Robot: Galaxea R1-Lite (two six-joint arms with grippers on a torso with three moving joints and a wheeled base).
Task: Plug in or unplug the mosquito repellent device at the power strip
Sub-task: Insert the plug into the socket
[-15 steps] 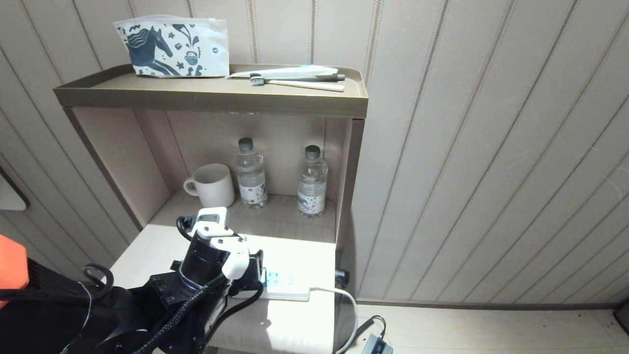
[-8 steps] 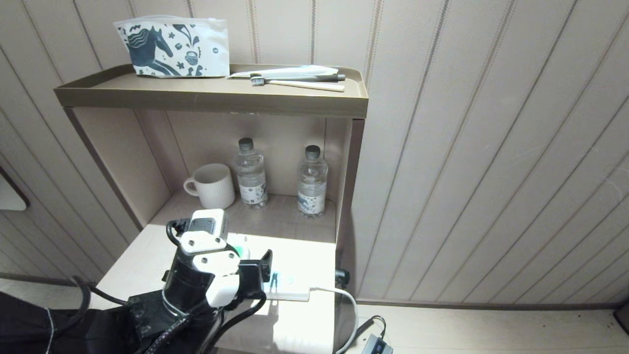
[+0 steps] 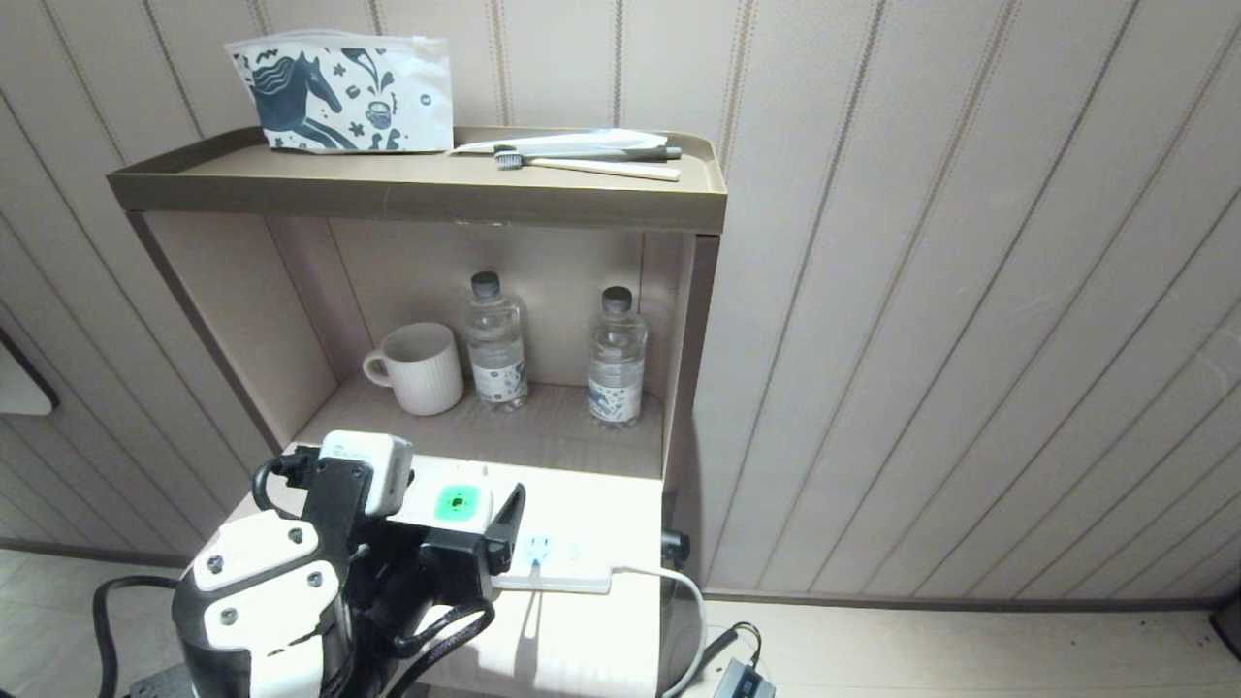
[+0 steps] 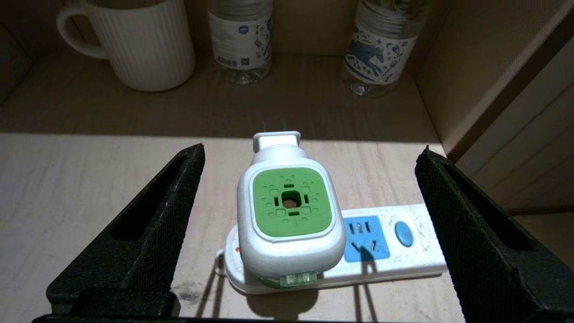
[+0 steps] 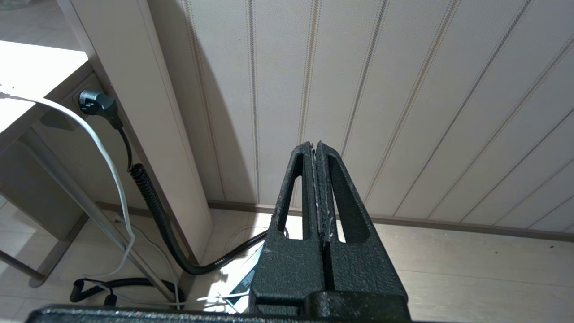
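Note:
The mosquito repellent device (image 4: 289, 211) stands upright over the left end of the power strip (image 4: 419, 258), green square face up. Its plug prongs point level toward the back of the shelf, in no socket. A bit of its green bottle shows under the white head. My left gripper (image 4: 309, 150) is open, one black finger (image 4: 157, 224) on each side of the device and well apart from it. In the head view the device (image 3: 456, 504) sits just ahead of the left wrist, with the strip (image 3: 562, 567) to its right. My right gripper (image 5: 315, 146) is shut and empty, low beside the stand.
A ribbed white mug (image 3: 419, 368) and two water bottles (image 3: 496, 339) (image 3: 617, 357) stand at the back of the shelf. The stand's side wall (image 3: 684, 388) closes the right. The strip's white cable (image 3: 679, 582) drops off the right edge. A pouch and toothbrush lie on top.
My left gripper has opened wider and drawn back from the device toward me, the wrist turning. The device, covered by the gripper before, now shows standing free. The right arm has not moved.

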